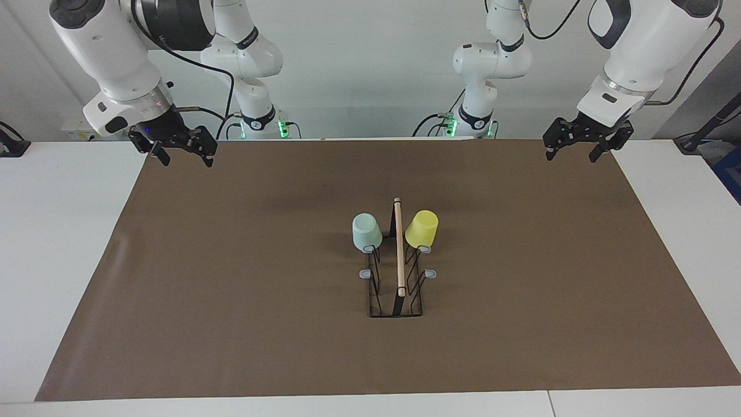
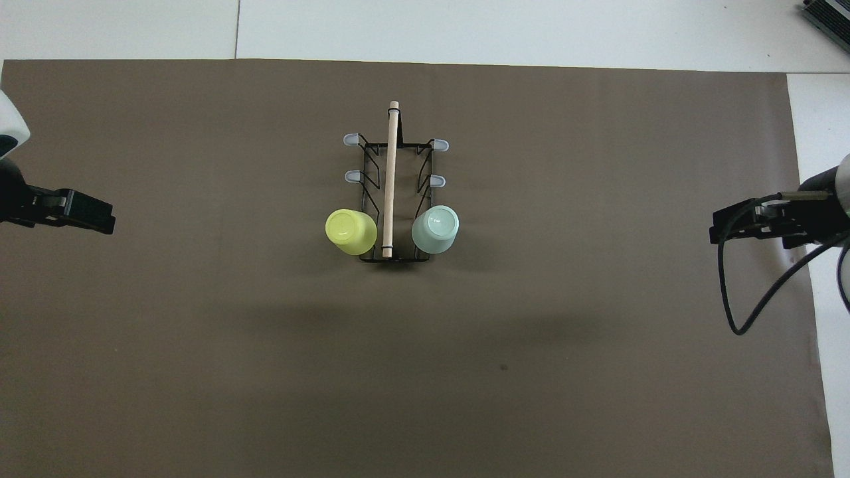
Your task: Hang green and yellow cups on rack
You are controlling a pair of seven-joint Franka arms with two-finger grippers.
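Only the rack stands mid-mat — green cup and yellow cup capping its two prongs nearest the robots — with open mat all around it.

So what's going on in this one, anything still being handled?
Nothing is being handled. The green cup and the yellow cup both hang upside down on the rack, on the prongs nearest the robots, one on each side of its wooden handle. The left pincer and right pincer are open and empty, raised over the mat's corners.
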